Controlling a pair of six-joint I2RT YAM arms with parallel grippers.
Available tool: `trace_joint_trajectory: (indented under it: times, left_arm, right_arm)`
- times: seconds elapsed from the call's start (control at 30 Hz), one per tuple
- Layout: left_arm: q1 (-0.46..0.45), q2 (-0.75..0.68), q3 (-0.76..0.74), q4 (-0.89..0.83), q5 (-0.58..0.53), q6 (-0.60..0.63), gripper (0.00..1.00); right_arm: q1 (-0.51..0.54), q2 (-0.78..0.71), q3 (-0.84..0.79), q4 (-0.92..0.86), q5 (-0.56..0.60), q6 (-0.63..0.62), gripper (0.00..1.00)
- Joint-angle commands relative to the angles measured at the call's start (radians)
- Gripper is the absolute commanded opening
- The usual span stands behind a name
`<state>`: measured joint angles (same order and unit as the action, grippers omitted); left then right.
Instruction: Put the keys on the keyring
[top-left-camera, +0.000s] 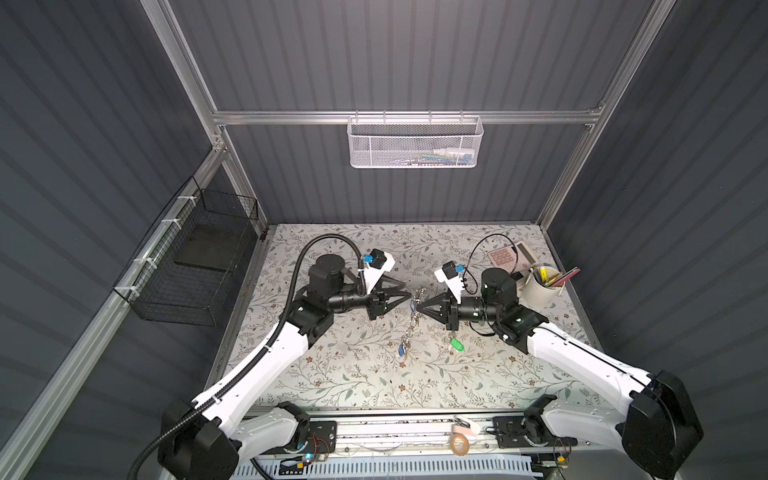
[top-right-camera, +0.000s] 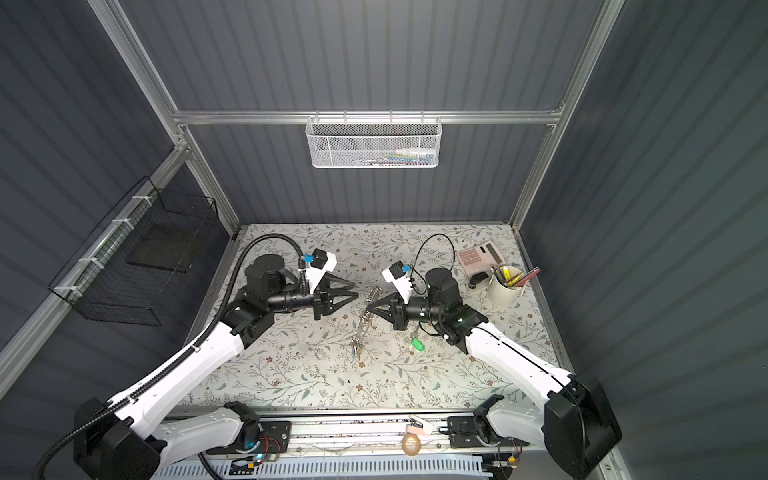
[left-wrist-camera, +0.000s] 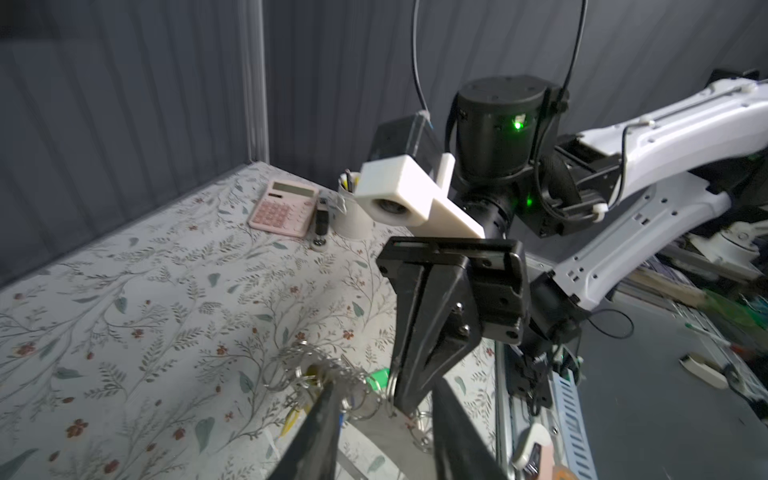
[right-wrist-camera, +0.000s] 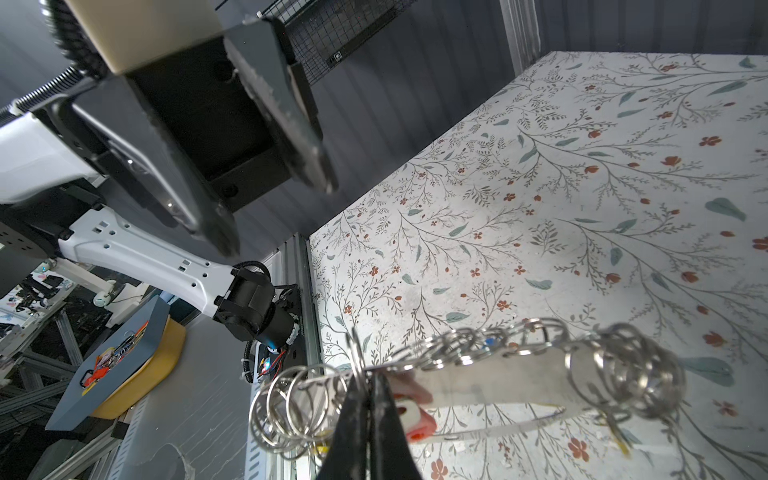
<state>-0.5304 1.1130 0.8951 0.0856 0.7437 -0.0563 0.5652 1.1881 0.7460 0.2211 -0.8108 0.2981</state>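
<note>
The keyring (top-left-camera: 411, 328) hangs above the table's middle in both top views, a grey loop strung with silver rings and coloured tags. My right gripper (top-left-camera: 419, 308) is shut on its wire; the right wrist view shows the black fingertips (right-wrist-camera: 370, 399) pinching the keyring (right-wrist-camera: 490, 384) between bunches of rings. My left gripper (top-left-camera: 409, 290) faces it from the left, open, its fingers apart just short of the rings. In the left wrist view the keyring's (left-wrist-camera: 316, 370) grey band lies between those spread fingers (left-wrist-camera: 320, 424). The keys (top-left-camera: 457, 344) with the green tag lie on the table under the right wrist.
A pink calculator (top-left-camera: 505, 253) and a white pen cup (top-left-camera: 540, 286) stand at the back right. A black wire basket (top-left-camera: 195, 266) hangs on the left wall and a white mesh basket (top-left-camera: 415, 143) on the back wall. A tape roll (top-left-camera: 459, 445) sits on the front rail.
</note>
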Motion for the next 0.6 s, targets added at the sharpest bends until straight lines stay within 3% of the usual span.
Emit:
trace_joint_trajectory:
  times: [0.0,0.23,0.57]
  left_arm:
    - [0.017,-0.046,-0.094,0.224,-0.024,-0.154,0.51]
    - [0.017,-0.030,-0.305,0.613,-0.018,-0.319,0.53]
    - [-0.004,0.107,-0.310,0.724,0.088,-0.365,0.37]
  right_arm:
    - [-0.002,-0.008,0.001,0.080,-0.015,0.025,0.00]
    - [-0.005,0.004,0.009,0.115,-0.046,0.054,0.00]
    - [-0.010,0.026,0.017,0.143,-0.080,0.084,0.00]
